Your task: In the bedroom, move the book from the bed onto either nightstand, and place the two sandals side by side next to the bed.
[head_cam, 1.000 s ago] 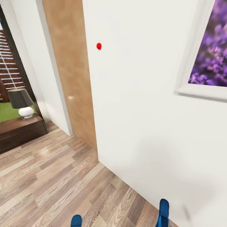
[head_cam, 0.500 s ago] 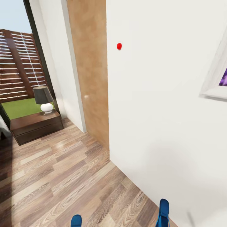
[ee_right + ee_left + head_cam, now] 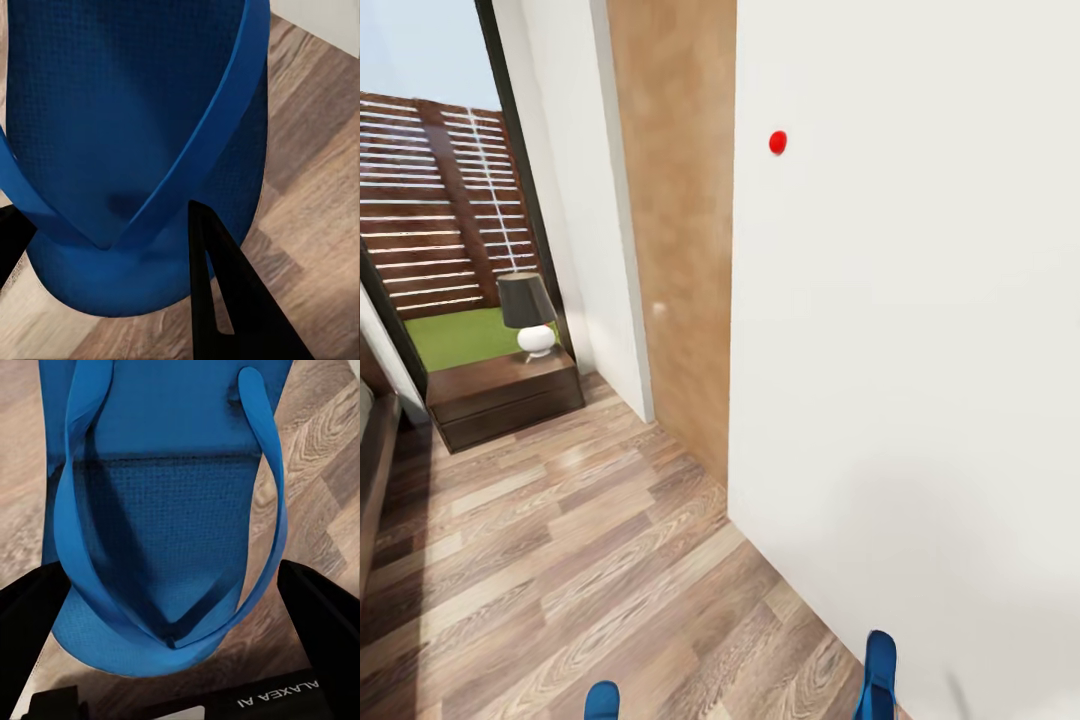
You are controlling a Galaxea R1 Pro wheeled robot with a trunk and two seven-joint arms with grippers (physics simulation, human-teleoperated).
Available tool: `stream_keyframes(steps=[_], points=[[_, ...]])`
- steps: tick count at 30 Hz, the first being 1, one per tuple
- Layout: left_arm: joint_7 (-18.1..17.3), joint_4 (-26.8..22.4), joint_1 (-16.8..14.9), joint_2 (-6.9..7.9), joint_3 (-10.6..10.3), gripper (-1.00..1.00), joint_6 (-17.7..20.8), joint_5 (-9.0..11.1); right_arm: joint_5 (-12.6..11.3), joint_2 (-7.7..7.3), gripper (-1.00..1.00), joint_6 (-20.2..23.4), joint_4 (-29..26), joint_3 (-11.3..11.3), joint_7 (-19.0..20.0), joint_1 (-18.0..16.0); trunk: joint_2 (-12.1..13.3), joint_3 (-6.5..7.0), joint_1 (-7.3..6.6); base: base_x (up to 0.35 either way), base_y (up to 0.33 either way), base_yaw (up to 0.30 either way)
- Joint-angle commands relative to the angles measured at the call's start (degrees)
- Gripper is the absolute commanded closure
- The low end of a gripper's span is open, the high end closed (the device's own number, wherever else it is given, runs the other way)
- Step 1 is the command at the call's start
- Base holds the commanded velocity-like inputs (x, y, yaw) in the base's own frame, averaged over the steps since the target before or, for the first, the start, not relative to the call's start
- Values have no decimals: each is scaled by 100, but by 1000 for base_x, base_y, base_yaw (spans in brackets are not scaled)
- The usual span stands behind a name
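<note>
Sandals, one pinched in left jaws (image 3: 176, 660), other (image 3: 127, 150) in right jaws (image 3: 112, 255), both carried over plank floor (image 3: 560, 560); advice: approach bed (image 3: 375, 450) beside nightstand (image 3: 500, 395) level, then lower them parallel.

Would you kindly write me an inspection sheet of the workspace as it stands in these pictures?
Surface: grey-brown wood-plank floor, bare where visible.
Job's things: left sandal and right sandal, one in each gripper, tips at the head view's lower edge; nightstand ahead by the window, bearing a lamp; bed edge at far left.
Clutter: nothing seen.
Grippers: left gripper jaws on either side of its sandal; right gripper likewise.
Cables: nothing seen.
Surroundings: white wall close on the right with a red dot, brown door, window onto fence and grass.
</note>
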Motion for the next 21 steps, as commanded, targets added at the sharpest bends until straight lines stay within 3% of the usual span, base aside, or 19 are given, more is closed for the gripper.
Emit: stream_keyframes(steps=[1,21], points=[[-17,7,-4,1,-48,100,-22,51,-22,-1,100,-29,26,-18,34,-11,-2,-5,3,325,0,4],[-16,7,-4,1,-48,100,-22,52,-22,0,100,-29,27,-17,34,-11,-2,-5,3,330,0,0]])
